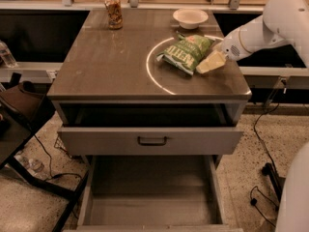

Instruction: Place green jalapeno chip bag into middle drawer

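Drawer (149, 192): closest to the camera, lowest down, pulled way out. Plain grey floor, low side walls, nothing in it that I can see. That's the drop spot.
Drawer front (101, 140): the one above it, with the black handle (152, 141), open only a crack. Not my target, but it juts out over the back part of the open drawer, so I reckon I'll have to come in toward the front.
Top (101, 62): brown cabinet top with a bright ring (148, 66) of light on it.
Bag (187, 52): lying flat on the right side of the top, partly inside that ring, well above the drawer it's meant for.
Gripper (211, 62): right at the bag's right-hand edge, touching or as good as, arm coming in from the right.
Grip: honestly can't tell if I'm clamped on the bag or loose.
How it'll handle: my guess is very light, puffy and crinkly, with slick film. It'll squash and could slide out of a weak pinch.
Where to grab: I'd go for the edge or a corner seam nearest me, not the fat middle, so the chips don't get crushed.
Bowl (190, 17): white, just behind the bag, not touching.
Can (114, 12): patterned, far back left, well apart from everything.
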`<action>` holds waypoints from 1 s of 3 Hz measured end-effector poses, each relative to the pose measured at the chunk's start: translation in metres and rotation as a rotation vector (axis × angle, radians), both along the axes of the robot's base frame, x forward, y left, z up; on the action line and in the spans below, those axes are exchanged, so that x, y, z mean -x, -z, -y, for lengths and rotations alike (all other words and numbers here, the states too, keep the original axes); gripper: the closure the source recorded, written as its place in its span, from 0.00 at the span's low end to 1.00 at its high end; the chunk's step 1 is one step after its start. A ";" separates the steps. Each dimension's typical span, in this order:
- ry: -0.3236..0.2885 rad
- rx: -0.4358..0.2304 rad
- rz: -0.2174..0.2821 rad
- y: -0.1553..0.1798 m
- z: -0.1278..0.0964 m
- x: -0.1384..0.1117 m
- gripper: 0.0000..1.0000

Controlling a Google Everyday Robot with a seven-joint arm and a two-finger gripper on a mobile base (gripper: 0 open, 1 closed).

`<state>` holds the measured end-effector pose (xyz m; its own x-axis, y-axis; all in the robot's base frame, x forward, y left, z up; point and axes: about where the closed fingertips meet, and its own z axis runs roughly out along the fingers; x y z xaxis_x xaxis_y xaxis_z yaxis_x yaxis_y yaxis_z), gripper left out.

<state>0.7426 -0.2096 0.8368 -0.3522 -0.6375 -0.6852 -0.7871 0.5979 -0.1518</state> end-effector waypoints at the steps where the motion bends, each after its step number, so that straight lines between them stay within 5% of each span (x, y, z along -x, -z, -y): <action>1: 0.000 0.000 0.000 0.000 0.000 0.000 0.06; 3: -0.004 -0.012 -0.014 -0.001 -0.008 -0.003 0.00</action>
